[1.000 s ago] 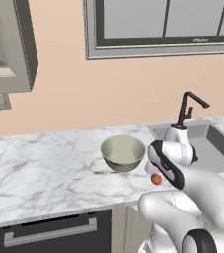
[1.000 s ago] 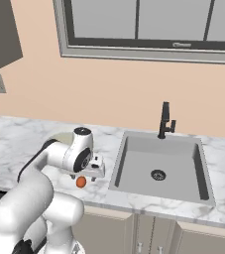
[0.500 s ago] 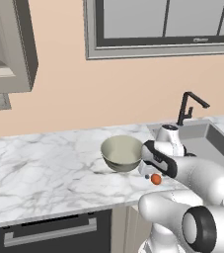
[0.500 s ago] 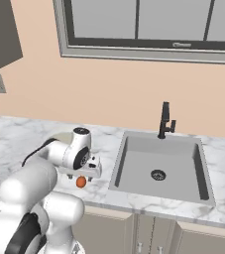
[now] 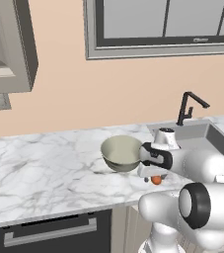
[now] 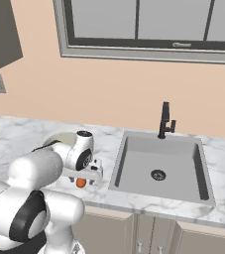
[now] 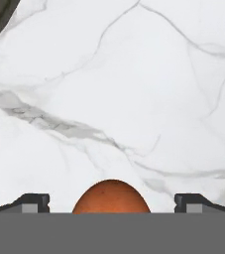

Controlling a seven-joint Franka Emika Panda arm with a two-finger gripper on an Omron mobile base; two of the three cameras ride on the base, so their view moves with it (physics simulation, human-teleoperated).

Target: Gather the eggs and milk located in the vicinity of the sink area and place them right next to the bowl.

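Note:
An orange-brown egg lies on the white marble counter, just right of the grey-beige bowl and near the counter's front edge. My gripper hangs straight over it, pointing down. In the hand view my gripper is open, and the egg sits midway between the two fingertips with a gap on each side. The bowl peeks out behind my arm. The grey sink with its black faucet lies to the right. The milk is out of view.
The counter's front edge runs close to the egg. A dark appliance front sits below the counter on the left. A wall cabinet hangs at the upper left, and a window is above the sink.
My arm's links have swung round while the hand stays low over the egg. The egg and bowl have not moved, and the jaws stay open.

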